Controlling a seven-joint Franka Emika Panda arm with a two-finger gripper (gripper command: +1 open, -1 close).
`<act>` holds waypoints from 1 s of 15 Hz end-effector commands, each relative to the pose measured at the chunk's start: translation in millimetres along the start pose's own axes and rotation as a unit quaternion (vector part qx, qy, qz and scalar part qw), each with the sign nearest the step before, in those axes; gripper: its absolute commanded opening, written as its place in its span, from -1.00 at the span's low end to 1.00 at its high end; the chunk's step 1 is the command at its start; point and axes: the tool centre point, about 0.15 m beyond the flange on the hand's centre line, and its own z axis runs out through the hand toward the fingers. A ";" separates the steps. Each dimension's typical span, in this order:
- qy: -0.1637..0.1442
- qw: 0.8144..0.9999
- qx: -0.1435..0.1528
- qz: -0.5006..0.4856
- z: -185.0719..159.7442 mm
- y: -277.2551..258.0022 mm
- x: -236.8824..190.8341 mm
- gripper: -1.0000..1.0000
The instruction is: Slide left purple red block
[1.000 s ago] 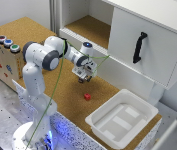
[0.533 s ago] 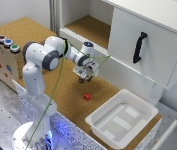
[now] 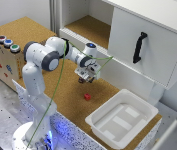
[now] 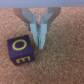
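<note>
The purple red block (image 4: 20, 50) shows in the wrist view as a small dark purple cube with yellow letters, lying on the cork table top. My gripper (image 4: 40, 41) is shut and empty. Its fingertips (image 4: 37, 36) are pressed together just beside the block's upper corner, close to the table. In the exterior view my gripper (image 3: 85, 76) hangs low over the cork surface in front of the cabinet. There the block is a small dark shape just below the hand. A bright red small cube (image 3: 87, 96) lies a little nearer the table's front.
A white tray (image 3: 147, 111) stands at the exterior view's right front. A white cabinet with an open shelf (image 3: 90, 27) and a black-handled door (image 3: 139, 47) stands behind. A wooden box with coloured buttons (image 3: 7, 44) is at the left.
My gripper has moved a little sideways over the table. The red cube and the tray have not moved.
</note>
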 end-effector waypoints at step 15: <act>-0.040 0.996 0.012 -0.076 4.0 -100.4 -14.8 -1.00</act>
